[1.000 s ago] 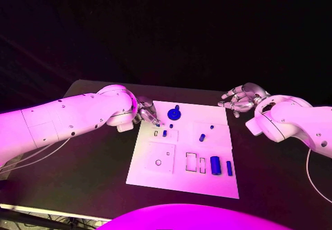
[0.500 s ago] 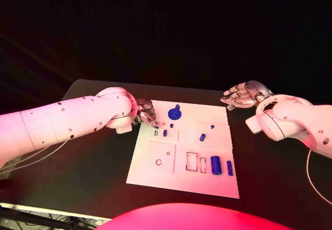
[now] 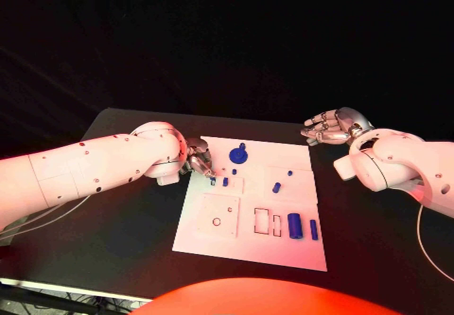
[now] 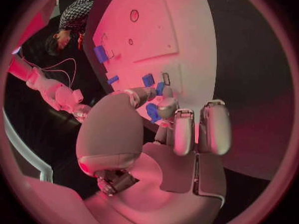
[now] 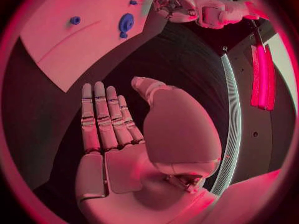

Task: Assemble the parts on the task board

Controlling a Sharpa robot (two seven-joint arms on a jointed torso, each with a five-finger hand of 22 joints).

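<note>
The white task board (image 3: 248, 244) lies in the middle of the black table. On it are a round blue disc (image 3: 239, 155), a blue cylinder (image 3: 294, 226), a blue bar (image 3: 313, 230) and several small blue pieces. My left hand (image 3: 199, 161) hovers at the board's far left edge. In the left wrist view it pinches a small blue part (image 4: 152, 113) between thumb and fingers, just above the board (image 4: 162, 30). My right hand (image 3: 331, 128) is held off the board's far right corner, holding nothing; in its wrist view the fingers (image 5: 99, 119) lie flat and straight.
Empty rectangular slots (image 3: 261, 221) sit beside the cylinder, and a round hole (image 3: 216, 222) marks a square plate at the board's near left. The right wrist view shows the disc (image 5: 126, 23) and my left hand (image 5: 177, 7) across the board. Black table surrounds the board.
My left hand has slid a little nearer along the board's left edge with its part. The right hand has drawn slightly farther back from the board.
</note>
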